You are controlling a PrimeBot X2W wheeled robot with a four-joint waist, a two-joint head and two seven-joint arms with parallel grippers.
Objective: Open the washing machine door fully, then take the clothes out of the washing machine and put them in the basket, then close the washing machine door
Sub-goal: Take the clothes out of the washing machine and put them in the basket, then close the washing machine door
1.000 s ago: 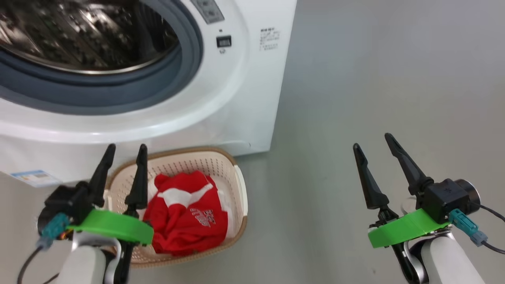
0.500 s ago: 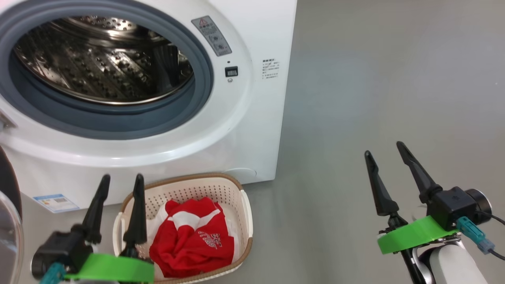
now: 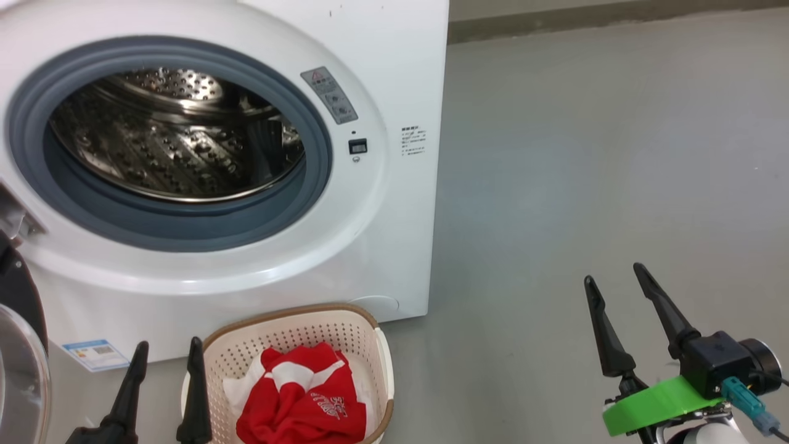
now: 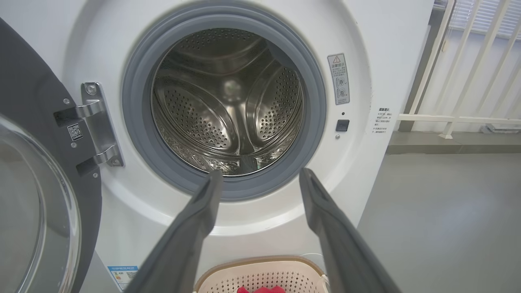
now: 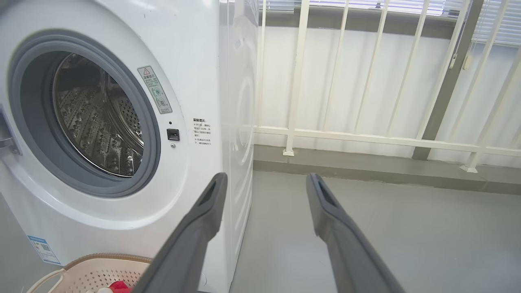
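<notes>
The white washing machine [image 3: 394, 61] stood emptied, red jersey clothes [image 3: 302, 401] lay in the cream perforated basket [image 3: 290, 311], left tool [image 4: 260, 175] and right tool [image 3: 614, 274] gaped bare, black-rimmed glass door [image 3: 21, 296] awaited closing.

A sticker [image 4: 338, 79] on the washing machine [image 4: 366, 32] bears a warning triangle. Its print and the lettering on the clothes [image 3: 296, 413] cannot be read.

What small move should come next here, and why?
Probably swing the open left gripper leftward to the black-rimmed round glass door and begin pushing it shut. The perforated steel drum looks empty, and the red clothes lie in the cream perforated plastic basket, so only closing seems left.
</notes>
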